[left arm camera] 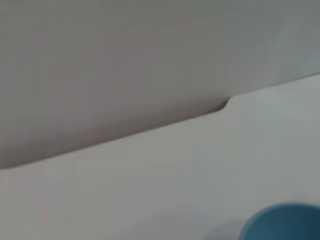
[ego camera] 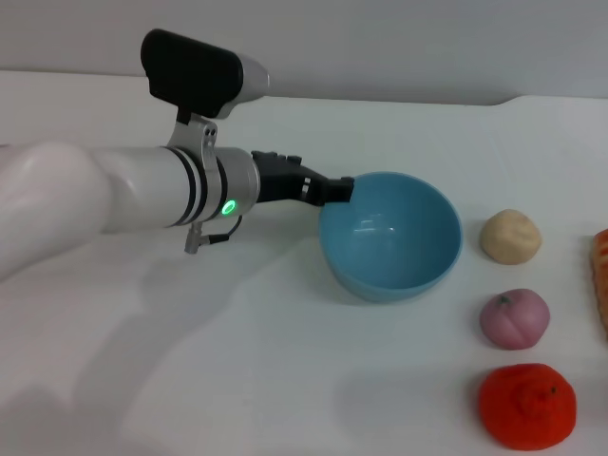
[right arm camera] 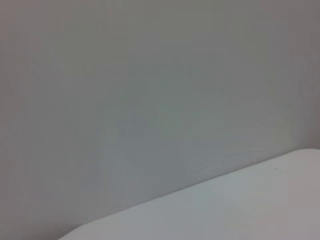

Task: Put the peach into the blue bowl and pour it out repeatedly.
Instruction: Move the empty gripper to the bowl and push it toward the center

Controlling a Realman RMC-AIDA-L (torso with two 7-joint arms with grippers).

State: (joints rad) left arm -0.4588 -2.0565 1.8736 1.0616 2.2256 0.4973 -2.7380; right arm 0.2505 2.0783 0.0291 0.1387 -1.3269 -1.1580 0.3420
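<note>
The blue bowl [ego camera: 391, 237] is upright on the table, its opening facing up, and it is empty. My left gripper [ego camera: 340, 190] reaches in from the left and is shut on the bowl's left rim. Part of the bowl shows in the left wrist view [left arm camera: 285, 222]. The peach [ego camera: 514, 318], pink-mauve with a small green spot, lies on the white table to the right of the bowl, apart from it. My right gripper is out of view; the right wrist view shows only wall and a table edge.
A pale beige lumpy ball [ego camera: 511, 236] lies beyond the peach. A larger orange-red fruit [ego camera: 526, 406] lies in front of it. An orange object [ego camera: 601, 275] is cut off at the right edge. The table's far edge meets a grey wall.
</note>
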